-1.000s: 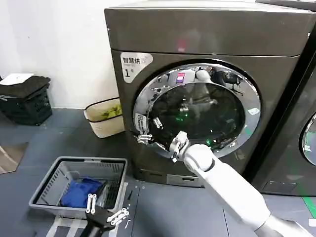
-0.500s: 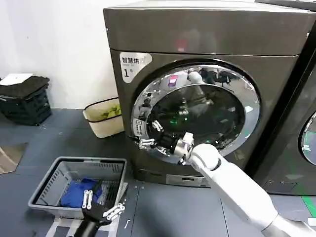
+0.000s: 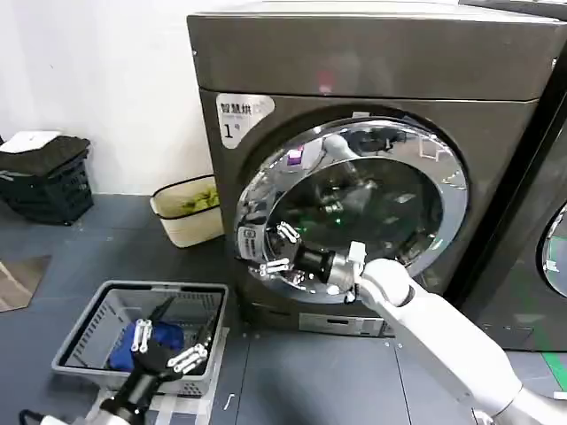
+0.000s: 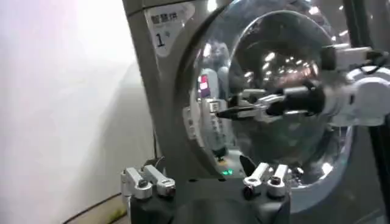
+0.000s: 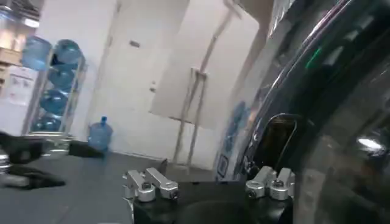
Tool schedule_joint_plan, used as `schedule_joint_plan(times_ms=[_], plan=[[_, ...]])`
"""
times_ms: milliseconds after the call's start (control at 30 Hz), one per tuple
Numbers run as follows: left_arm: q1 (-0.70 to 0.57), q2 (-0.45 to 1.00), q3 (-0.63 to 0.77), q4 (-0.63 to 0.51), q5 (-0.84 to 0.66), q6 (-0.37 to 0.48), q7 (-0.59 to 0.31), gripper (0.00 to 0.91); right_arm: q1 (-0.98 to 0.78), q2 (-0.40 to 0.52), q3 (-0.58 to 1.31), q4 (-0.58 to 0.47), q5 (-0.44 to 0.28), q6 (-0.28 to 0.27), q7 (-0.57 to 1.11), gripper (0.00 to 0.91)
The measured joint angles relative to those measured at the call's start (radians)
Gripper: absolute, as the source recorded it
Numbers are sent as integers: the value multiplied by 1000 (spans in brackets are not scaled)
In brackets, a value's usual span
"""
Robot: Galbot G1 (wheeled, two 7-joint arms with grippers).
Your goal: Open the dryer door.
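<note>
Door swing is underway, not finished. The dryer (image 3: 372, 168), the grey-brown front-loader with the white "1" sticker (image 3: 241, 115), is sitting at centre in the head view, and the dryer door (image 3: 354, 208) is standing off the front panel on its handle side, hinge side apparently toward the second machine (image 3: 532, 257).

Right gripper (image 3: 276, 251) is working at the door's chrome rim (image 3: 452, 190), low on the handle side, just beside the small label there. Fingers (image 3: 286, 234) are spread, one above and one below; in the left wrist view the same gripper (image 4: 234, 110) is reaching across the glass to the rim edge with its tips slightly apart. It looks hooked on the edge rather than clamped, though I can't confirm contact.

Left gripper (image 3: 164, 345) is hanging low over the grey laundry basket (image 3: 89, 341), which is holding a blue cloth (image 3: 133, 341), fingers apart, holding nothing, well clear of the door.

Judgement: latch is released and the door is cracked open, roughly the first part of the arc. Remaining: carrying the rim outward until the drum opening is fully exposed. The door's own glass is hiding how wide the gap is.
</note>
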Motion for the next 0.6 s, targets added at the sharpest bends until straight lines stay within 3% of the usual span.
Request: schedule_joint_plan(times_ms=[600], plan=[[-119,84,-67,76,-144,56,28,907,-15,-92,28,32,144,20,-313,907]])
